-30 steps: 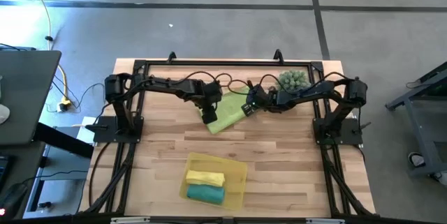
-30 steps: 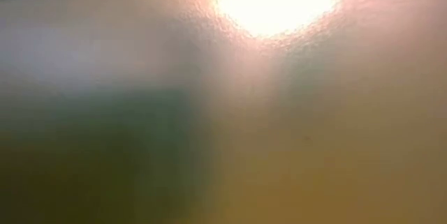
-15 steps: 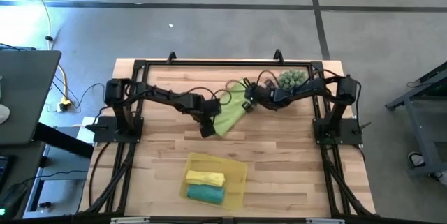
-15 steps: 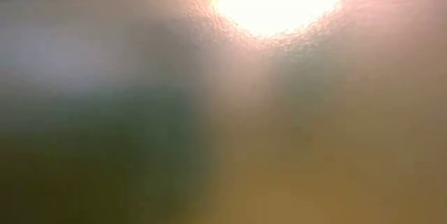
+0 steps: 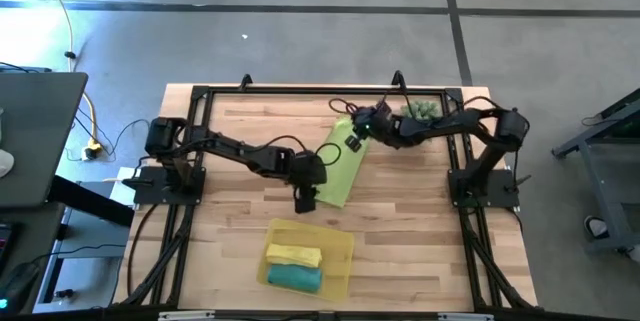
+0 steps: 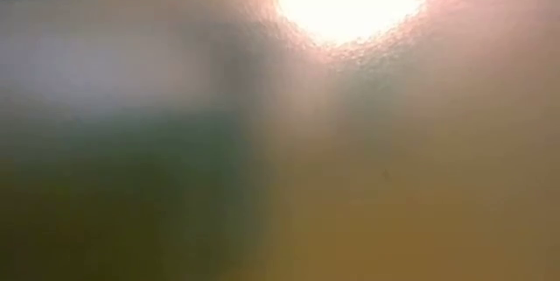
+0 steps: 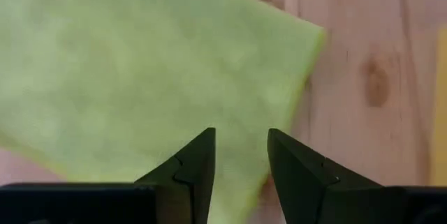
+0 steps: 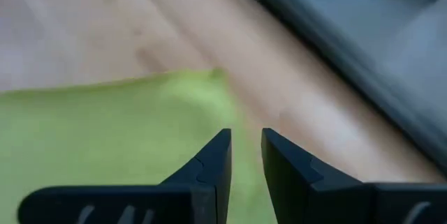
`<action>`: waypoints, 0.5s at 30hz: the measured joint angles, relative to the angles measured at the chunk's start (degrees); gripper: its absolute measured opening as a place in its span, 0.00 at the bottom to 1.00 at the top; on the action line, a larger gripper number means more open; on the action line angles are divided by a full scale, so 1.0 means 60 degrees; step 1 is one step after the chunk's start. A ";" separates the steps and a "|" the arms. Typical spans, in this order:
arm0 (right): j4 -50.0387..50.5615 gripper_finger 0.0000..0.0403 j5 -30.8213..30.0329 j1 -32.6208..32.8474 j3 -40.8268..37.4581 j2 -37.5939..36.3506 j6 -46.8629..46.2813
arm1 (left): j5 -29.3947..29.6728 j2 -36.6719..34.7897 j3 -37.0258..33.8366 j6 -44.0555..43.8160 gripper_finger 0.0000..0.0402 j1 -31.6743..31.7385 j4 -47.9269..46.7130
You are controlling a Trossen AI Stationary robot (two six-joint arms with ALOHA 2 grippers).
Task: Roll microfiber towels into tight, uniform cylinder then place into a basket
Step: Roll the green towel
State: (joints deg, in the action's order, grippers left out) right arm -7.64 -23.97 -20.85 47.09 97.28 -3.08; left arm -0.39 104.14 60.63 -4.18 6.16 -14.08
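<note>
Pincers hover above opposite corners of the lime green microfiber towel (image 5: pixel 340 164), stretched flat mid-bench for rolling: left pincer (image 5: pixel 304 199) near corner, right pincer (image 5: pixel 357 123) far corner. Shallow yellow basket (image 5: pixel 340 251) near, holding two rolls.

Lab: framed workbench (image 5: pixel 230 216), concrete floor (image 5: pixel 300 41)

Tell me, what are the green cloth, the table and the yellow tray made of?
Green cloth: soft, matte fabric, fuzzy-looking, probably microfiber. Table: pale wood, with plank seams, grain and a knot. Yellow tray: probably thin plastic, slightly see-through.
</note>
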 joint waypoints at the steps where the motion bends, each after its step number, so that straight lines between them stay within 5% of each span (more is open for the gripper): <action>1: 0.0470 0.18 0.0137 0.0123 0.0000 -0.0153 -0.0598 | 0.0170 -0.0044 0.0045 0.0342 0.30 0.0056 -0.0049; 8: 0.2017 0.18 0.0686 0.1280 0.0000 -0.0141 -0.4148 | 0.1085 0.0058 0.0310 0.3079 0.30 0.0719 0.0464; 15: 0.2111 0.18 -0.0484 0.1715 0.0000 0.0438 -0.4523 | 0.0502 0.0396 0.0305 0.2713 0.30 0.1239 -0.0040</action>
State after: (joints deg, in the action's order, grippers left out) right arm 5.02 -26.87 -10.55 47.09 99.91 -30.22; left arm 2.62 106.51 62.46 12.10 13.59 -14.32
